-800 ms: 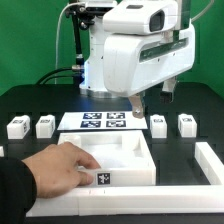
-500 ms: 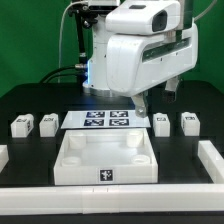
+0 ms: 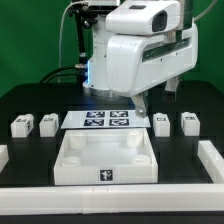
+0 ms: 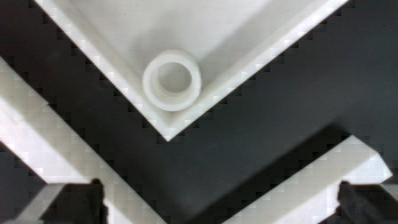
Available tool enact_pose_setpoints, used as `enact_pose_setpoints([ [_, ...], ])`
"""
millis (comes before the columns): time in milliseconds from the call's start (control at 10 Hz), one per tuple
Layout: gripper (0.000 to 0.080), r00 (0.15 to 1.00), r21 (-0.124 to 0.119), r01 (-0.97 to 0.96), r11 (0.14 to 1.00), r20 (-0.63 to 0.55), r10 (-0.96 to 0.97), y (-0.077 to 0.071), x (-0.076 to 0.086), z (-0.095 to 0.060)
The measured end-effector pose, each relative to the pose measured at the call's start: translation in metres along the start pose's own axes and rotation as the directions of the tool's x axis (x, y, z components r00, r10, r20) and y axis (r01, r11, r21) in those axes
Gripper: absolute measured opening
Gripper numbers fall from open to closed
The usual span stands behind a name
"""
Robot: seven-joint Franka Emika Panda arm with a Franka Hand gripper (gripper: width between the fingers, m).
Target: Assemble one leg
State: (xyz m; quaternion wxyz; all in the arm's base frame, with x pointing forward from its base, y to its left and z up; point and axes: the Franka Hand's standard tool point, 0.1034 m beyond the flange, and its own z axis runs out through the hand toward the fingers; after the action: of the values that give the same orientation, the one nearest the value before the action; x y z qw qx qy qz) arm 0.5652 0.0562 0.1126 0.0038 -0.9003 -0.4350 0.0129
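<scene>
The hand has left the panel (image 3: 75, 172), so I may start. My tool (image 4: 199, 203) hangs wide and empty over the worktop by a panel corner; the leg (image 3: 160, 123) lies on the worktop (image 3: 30, 100) at the panel's two o'clock.

Exterior view faces the arm (image 3: 135, 50) head-on; wrist view looks down, close, on the panel (image 3: 80, 172) both share
</scene>
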Motion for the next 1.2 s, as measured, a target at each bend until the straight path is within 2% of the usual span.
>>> enact_pose_setpoints([
  [500,0.065,0.997,-0.003,0.072,0.997,-0.003,-0.072,-0.002,-0.003,0.001],
  [600,0.065,0.987,-0.006,0.158,0.987,-0.002,-0.158,-0.012,-0.016,0.004],
  [800,0.065,0.934,0.004,0.357,0.934,0.008,-0.357,-0.037,-0.057,0.011],
  [1000,0.065,0.835,0.016,0.55,0.835,0.005,-0.55,-0.054,-0.095,0.03],
  [1100,0.065,0.779,0.022,0.627,0.779,0.0,-0.627,-0.06,-0.107,0.04],
  [1200,0.065,0.768,0.025,0.64,0.768,-0.007,-0.64,-0.063,-0.115,0.051],
])
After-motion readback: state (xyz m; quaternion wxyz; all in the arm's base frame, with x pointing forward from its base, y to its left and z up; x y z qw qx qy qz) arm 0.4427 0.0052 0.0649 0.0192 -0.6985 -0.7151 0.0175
